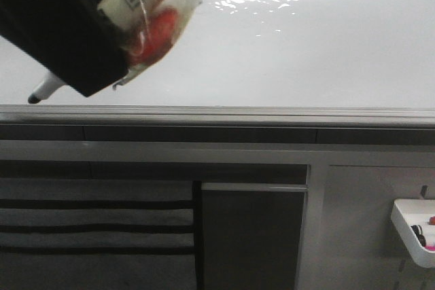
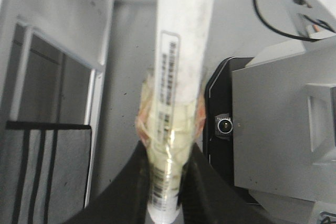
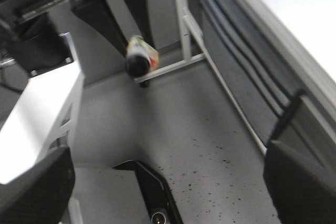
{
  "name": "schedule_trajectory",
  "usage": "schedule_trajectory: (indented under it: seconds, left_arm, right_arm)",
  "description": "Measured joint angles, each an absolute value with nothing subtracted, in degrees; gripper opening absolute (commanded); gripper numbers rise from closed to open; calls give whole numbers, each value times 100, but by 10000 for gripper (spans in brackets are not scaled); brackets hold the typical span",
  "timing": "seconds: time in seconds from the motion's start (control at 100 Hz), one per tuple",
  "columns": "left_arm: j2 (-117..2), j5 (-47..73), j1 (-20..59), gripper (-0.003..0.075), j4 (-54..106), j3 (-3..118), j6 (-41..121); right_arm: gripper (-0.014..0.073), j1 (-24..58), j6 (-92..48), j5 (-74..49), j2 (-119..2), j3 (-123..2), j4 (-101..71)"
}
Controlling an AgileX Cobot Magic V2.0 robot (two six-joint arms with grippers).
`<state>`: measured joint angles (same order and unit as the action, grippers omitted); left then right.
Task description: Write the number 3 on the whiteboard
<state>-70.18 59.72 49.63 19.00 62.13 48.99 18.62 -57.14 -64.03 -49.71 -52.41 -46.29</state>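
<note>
Front: left gripper clamped on marker, tip well away from whiteboard, close to camera; no 3 seen.
L wrist: fingers pinch taped marker barrel.
R wrist: right gripper spread wide, holding nothing.

Left gripper: matte black, blocky housing with flat faces and a hard square corner, no markings visible in front view. In left wrist view its fingers are black, smooth, curving and tapering inward.

Right gripper: two dark, near-black fingers with a slightly grainy, rubbery-looking surface and rounded outlines, wide-set.

In right wrist view the left arm is black, with a row of small silvery fasteners along one link.
</note>
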Motion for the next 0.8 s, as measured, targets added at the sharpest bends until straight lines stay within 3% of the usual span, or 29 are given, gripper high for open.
schedule_trajectory:
  seconds: [0.13, 0.36, 0.8]
  left_arm:
    - [-7018, 6007, 5022, -18, 2000, 6213, 4918]
    - [-7032, 6007, 5022, -18, 2026, 6213, 4858]
    - [-7256, 6142, 5022, -18, 1459, 6295, 4670]
  right_arm:
    - [650, 2475, -5714, -6381, -5477, -5588, -4529]
    - [549, 3350, -5170, -6111, -6375, -6198, -3540]
    - [538, 3952, -5088, -5685, -7490, -6538, -3381]
